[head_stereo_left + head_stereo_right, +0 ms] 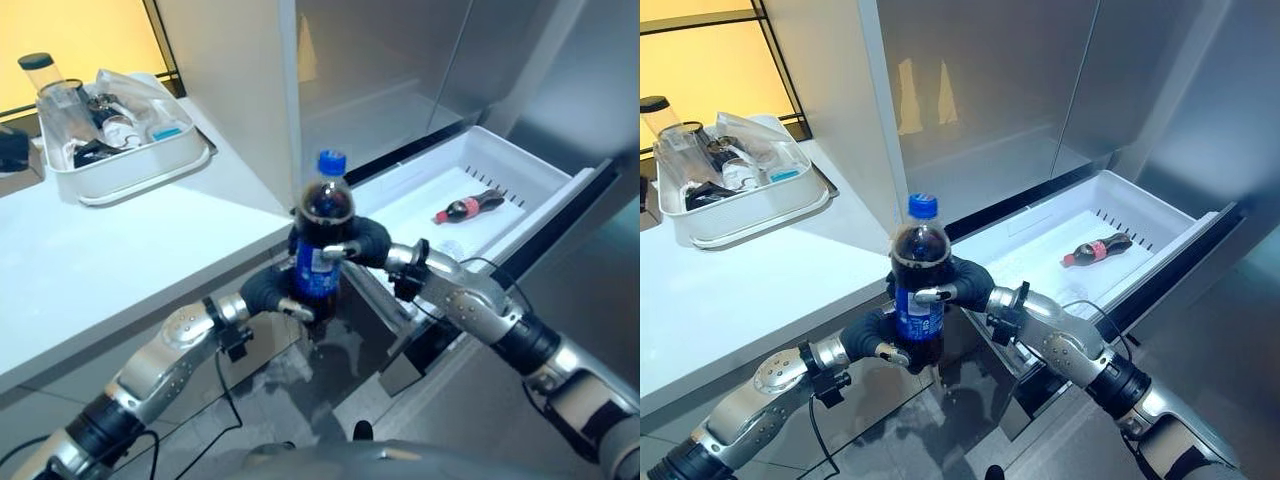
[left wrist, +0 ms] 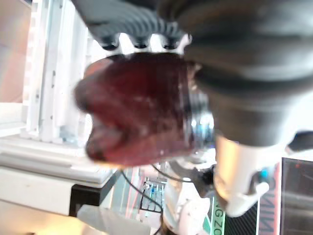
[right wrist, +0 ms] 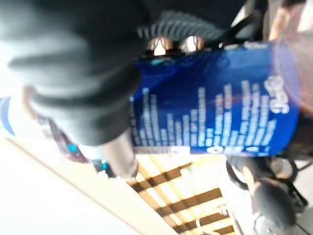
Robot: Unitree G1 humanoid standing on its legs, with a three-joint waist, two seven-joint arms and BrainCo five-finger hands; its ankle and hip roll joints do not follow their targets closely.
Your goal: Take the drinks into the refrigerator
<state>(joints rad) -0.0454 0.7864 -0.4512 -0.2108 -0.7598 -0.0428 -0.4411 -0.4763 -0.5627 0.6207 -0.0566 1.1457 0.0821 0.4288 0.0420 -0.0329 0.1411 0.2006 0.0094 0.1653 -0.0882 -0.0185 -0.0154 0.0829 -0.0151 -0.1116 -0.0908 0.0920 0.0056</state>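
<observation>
I hold a cola bottle (image 1: 326,205) with a blue cap and blue label upright in front of the counter's edge, between both hands. My left hand (image 1: 268,290) curls round its lower part from the left. My right hand (image 1: 365,240) wraps the label from the right. The left wrist view shows the dark bottle (image 2: 137,107) past the fingers. In the right wrist view the blue label (image 3: 210,107) lies against the hand. To the right, the white refrigerator drawer (image 1: 520,170) stands pulled out. A small red-labelled cola bottle (image 1: 468,207) lies on its side in it.
A white counter (image 1: 100,270) runs along the left, carrying a white tray (image 1: 130,170) of kitchen items and a clear jar (image 1: 45,75). The refrigerator's grey front (image 1: 400,50) rises behind the drawer. The drawer's dark front edge (image 1: 570,215) juts out at right.
</observation>
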